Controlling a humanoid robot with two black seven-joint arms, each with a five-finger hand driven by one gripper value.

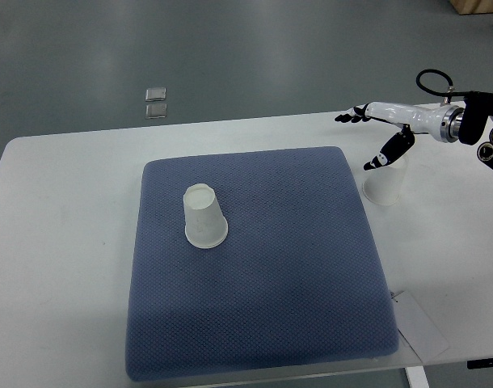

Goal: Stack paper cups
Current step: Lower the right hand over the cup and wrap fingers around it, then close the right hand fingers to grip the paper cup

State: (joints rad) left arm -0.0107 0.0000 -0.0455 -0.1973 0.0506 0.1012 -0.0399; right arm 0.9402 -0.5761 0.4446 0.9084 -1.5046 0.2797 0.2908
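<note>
Hovering open robot hand (381,136) above cup (385,186)

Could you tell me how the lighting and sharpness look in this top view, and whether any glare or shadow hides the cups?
In the top view the light is even and soft: the cup on the mat casts only a faint shadow, the white table is bright but not blown out, and the second cup below the right hand blends somewhat into it; focus is fairly sharp, with no obvious blur.
</note>
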